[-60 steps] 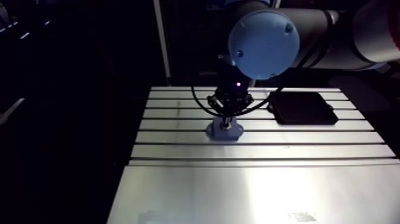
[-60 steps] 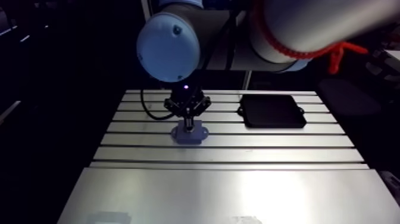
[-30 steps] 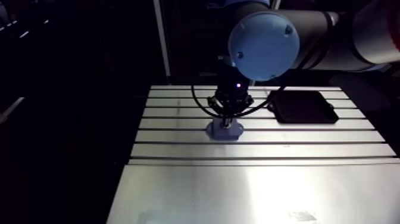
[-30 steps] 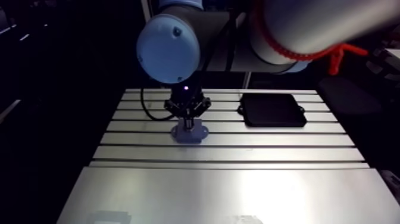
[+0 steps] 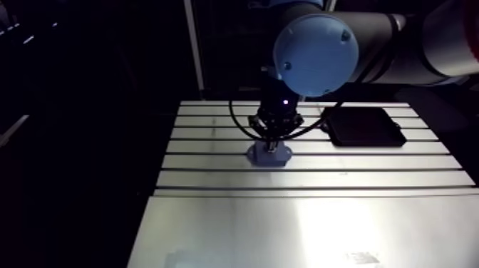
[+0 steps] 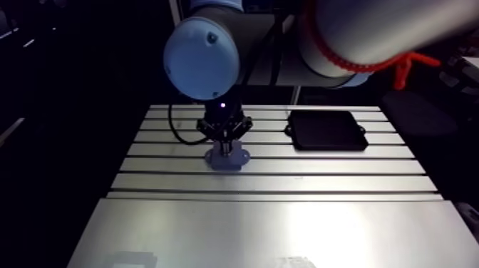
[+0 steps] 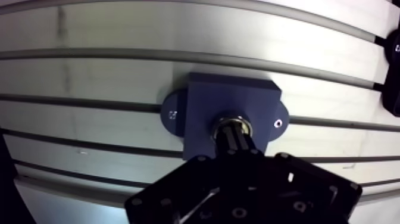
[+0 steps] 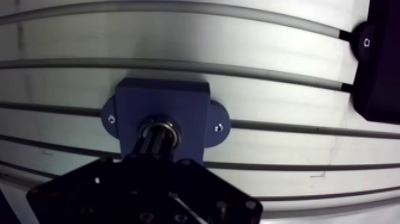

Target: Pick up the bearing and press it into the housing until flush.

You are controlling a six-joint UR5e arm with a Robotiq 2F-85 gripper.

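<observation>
A blue-grey housing (image 7: 205, 104) with two side lugs sits on the slotted table under the gripper. In its bore lies the metal bearing (image 7: 243, 121), of which only a bright ring shows around my fingertips. My gripper (image 7: 233, 134) stands straight over the bore, shut, with its tips pressed together on the bearing's top. In the arm view the gripper (image 5: 271, 146) comes down onto the housing (image 5: 269, 155) near the middle of the slotted part of the table.
A flat black tray (image 5: 363, 128) lies on the table to the right of the housing, and its edge (image 8: 381, 65) shows beside the gripper. A smooth metal plate (image 5: 306, 228) covers the near half of the table.
The arm view has shifted slightly. The gripper stays on the housing's bore and seems a little lower onto it than before.
</observation>
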